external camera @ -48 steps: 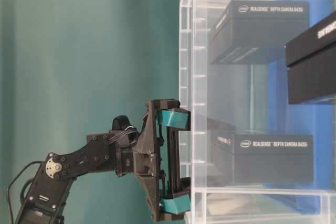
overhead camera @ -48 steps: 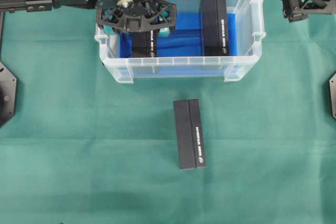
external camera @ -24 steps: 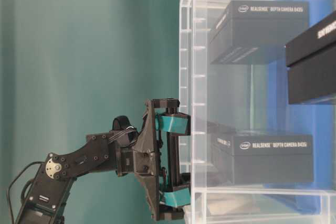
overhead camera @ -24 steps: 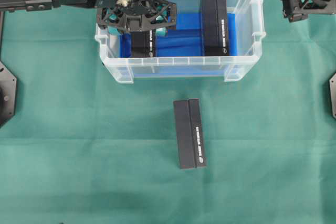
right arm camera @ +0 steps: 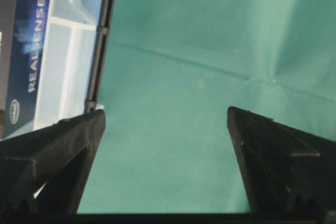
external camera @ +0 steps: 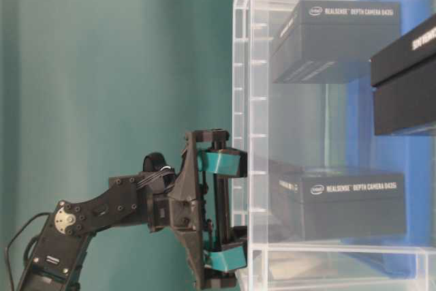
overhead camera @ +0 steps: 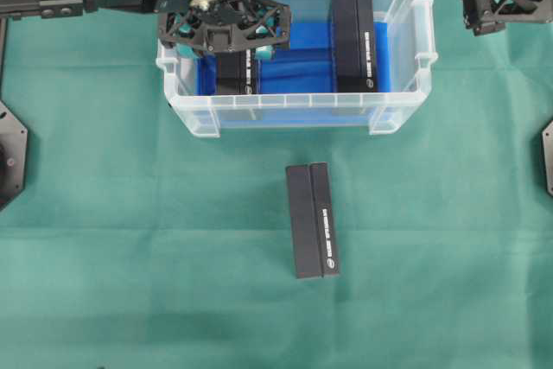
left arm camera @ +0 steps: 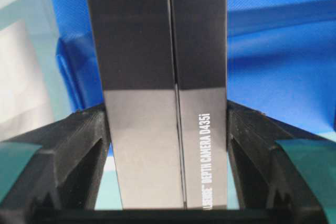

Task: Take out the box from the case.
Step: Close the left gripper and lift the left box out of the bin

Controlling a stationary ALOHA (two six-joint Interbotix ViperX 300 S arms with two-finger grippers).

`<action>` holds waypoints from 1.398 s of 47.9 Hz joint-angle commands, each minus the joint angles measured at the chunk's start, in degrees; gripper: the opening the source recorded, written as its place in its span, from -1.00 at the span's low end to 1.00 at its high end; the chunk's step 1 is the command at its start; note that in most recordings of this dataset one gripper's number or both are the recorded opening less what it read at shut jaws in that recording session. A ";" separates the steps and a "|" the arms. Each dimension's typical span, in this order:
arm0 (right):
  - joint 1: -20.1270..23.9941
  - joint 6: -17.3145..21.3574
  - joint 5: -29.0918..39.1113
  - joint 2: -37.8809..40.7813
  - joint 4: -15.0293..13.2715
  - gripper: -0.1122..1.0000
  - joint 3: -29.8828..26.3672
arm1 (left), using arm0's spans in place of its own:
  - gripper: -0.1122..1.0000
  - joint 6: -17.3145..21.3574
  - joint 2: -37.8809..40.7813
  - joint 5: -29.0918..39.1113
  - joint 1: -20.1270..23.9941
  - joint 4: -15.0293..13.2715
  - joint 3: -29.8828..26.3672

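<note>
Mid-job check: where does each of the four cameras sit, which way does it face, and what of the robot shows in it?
Overhead: above the table, looking straight down on the case, a loose box, both arms.
Table-level: low beside the case, picture turned sideways, looking through its clear wall; left arm shows.
Left wrist: looks along the left gripper, jaws closed on the left box.
Right wrist: faces cloth and the case's edge; right gripper open, empty.
Shared: overhead and left wrist both show the gripped box.

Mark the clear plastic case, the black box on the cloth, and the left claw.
Clear plastic rimmed case point(overhead camera: 294, 113), overhead view, near wall.
Black rectangular box lying on the green cloth point(overhead camera: 312, 220), overhead view, middle of its top face.
Left claw point(left arm camera: 168, 145), left wrist view, midway between fingertips, closed on a black box inside the case.
</note>
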 commanded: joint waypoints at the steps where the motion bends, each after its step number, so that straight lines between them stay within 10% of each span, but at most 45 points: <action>1: 0.00 -0.09 -0.70 -0.70 -0.18 0.88 -0.53 | 0.29 0.35 -3.16 1.49 -0.35 -0.70 -2.55; 67: 0.09 -0.26 -2.90 -0.62 -0.70 0.88 -0.09 | 0.29 1.58 -8.96 26.02 -0.53 -0.79 -25.84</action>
